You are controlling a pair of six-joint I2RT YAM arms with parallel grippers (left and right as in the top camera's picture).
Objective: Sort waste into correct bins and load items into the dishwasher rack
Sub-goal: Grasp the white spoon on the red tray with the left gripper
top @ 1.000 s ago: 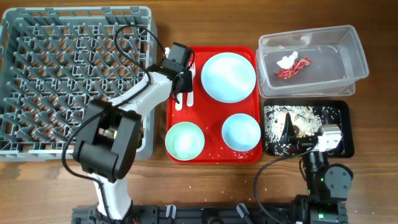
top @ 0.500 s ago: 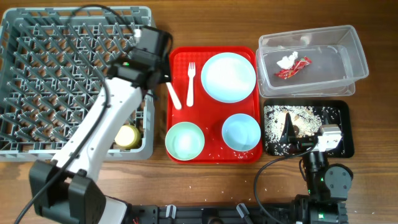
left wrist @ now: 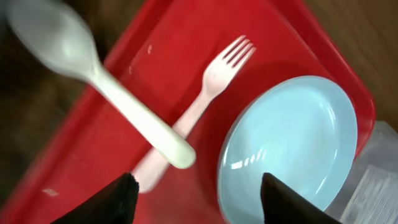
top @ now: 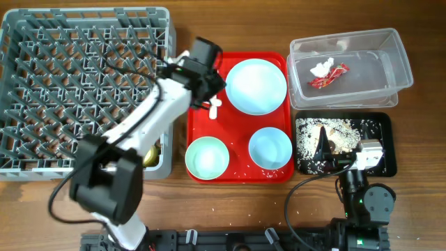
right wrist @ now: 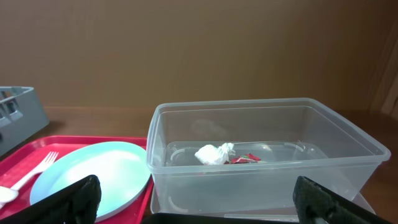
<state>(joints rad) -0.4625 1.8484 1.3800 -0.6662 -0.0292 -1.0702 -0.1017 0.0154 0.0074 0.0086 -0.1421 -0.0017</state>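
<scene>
Left gripper (left wrist: pixel 199 202) has swung back from the rack (top: pixel 42 84) to the tray (left wrist: pixel 186 37) and hangs near its left rim, jaws apart and empty. The white spoon (left wrist: pixel 93 74) lies across the fork (left wrist: pixel 217 68), beside the plate (left wrist: pixel 292 149). Right gripper (right wrist: pixel 199 208) gapes wide.

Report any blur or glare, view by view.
Left wrist: motion-smeared, the spoon softest, with small bright glints on the plate. Right wrist: fairly sharp, the clear tub reading cleanly, without harsh glare. Overhead: crisp except for the motion-blurred left arm, and evenly lit.
</scene>
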